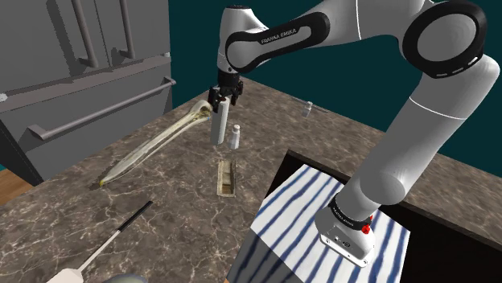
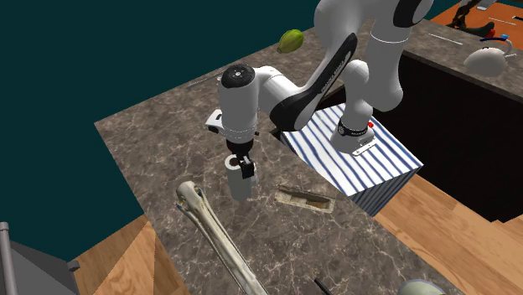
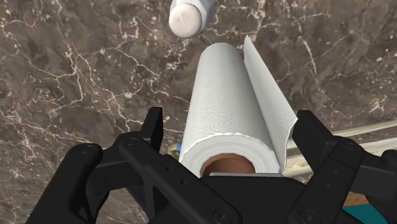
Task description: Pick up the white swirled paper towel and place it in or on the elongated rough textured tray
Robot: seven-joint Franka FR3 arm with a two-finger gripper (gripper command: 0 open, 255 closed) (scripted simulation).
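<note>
**Pincer spread over the upright towel roll**

The all-black pincer (image 3: 228, 127) stands apart, straddling the top of the white, swirl-embossed paper towel roll (image 3: 222, 108), which has a brown core and a loose flap. A gap shows at one finger. The roll stands upright on the dark marbled counter (image 1: 80, 209). A small white bottle (image 1: 236, 137) is just beside it. The narrow rough tan tray (image 1: 228, 178) lies near, and a long pale bone-shaped piece (image 1: 153, 145) lies opposite.

The arm bends down over the middle of the marble counter (image 2: 155, 142), its gripper (image 2: 244, 166) at the top of an upright white roll (image 2: 240, 186). Just beside the roll, a long pale bone-shaped piece (image 2: 220, 239) runs along the counter's floor-side edge. A small rectangular tray (image 2: 306, 199) lies near the striped stand (image 2: 369, 168). A green fruit (image 2: 292, 40) sits at the far edge.
</note>
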